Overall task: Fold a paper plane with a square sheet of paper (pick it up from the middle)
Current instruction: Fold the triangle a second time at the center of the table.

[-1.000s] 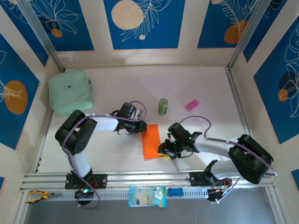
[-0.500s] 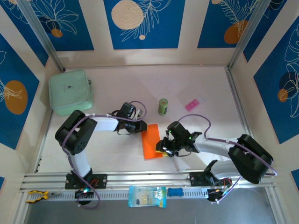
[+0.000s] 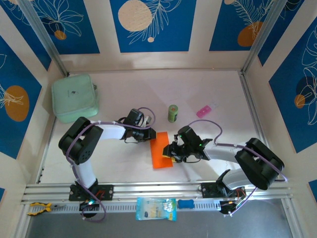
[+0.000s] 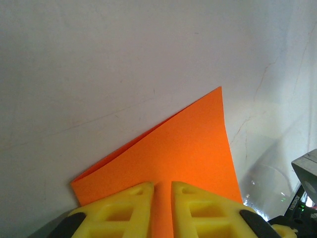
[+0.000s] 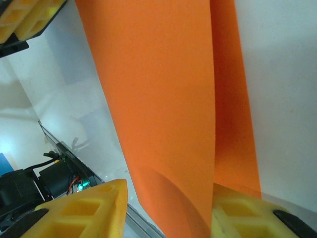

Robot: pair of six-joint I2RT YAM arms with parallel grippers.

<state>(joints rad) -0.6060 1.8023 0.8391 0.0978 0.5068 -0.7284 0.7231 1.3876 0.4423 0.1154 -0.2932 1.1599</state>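
Seen from above, a little left of the middle of the frame: left gripper (image 3: 148, 135) at the end of an arm bent up from the lower left and stretched to the right, set at the upper left corner of the orange paper (image 3: 159, 148). In its wrist view, two yellow fingers (image 4: 124, 208) at the bottom edge, almost together, with only a slim strip of orange between them; whether pressing or pinching, cannot tell. Right of the middle in the top view: right gripper (image 3: 171, 153) on an arm coming from the lower right and reaching to the left, low over the right edge of the paper. In its wrist view, yellow fingers (image 5: 79, 208) wide apart at the two bottom corners, with the paper passing between them, not clamped. Paper itself on the white table (image 3: 119, 158), between the two grippers, just below the middle of the top view: bright orange, plain, folded into a long narrow shape, slightly tilted. In the left wrist view, two layers visible along the left edge and one sharp corner pointing to the upper right. In the right wrist view, top layer curling up near the fingers, a narrower strip of the under layer at the right. Higher in the top view, apart from the paper: a small green can (image 3: 172, 113) and a pink packet (image 3: 203, 111).
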